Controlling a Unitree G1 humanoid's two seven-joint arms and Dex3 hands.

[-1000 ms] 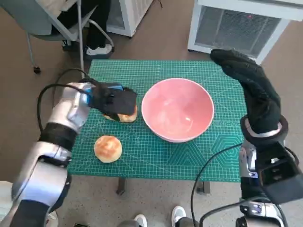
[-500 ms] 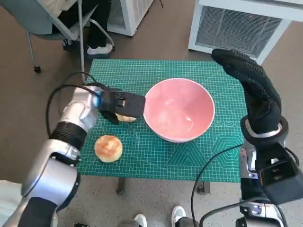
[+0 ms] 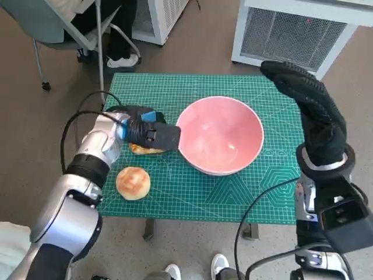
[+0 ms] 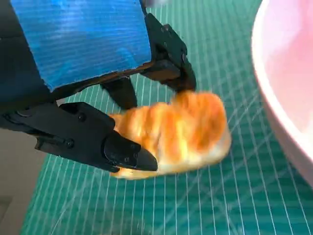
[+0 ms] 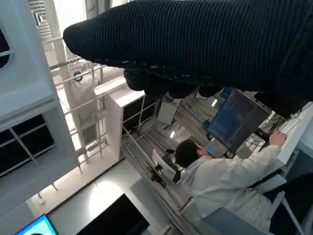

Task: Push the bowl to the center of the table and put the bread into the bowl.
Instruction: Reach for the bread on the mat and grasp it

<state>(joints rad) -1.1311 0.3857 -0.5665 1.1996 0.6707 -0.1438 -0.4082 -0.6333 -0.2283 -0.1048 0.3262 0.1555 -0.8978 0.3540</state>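
Gripping bread (image 4: 178, 132), left hand (image 3: 152, 135)

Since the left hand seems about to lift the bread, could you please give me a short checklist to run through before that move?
1. Grip on the bread: ok. The left hand holds the bread between its fingers in the left wrist view.
2. Bread off the mat: cannot tell; it sits low over the green mat.
3. Bowl position: ok. The pink bowl stands near the middle of the mat, beside the held bread.
4. Bowl ready to receive: ok, nothing shows inside it.
5. Right hand out of the way: ok. The right hand is raised off to the right of the bowl, holding nothing.
6. Second bun: ok, apart from the left hand.
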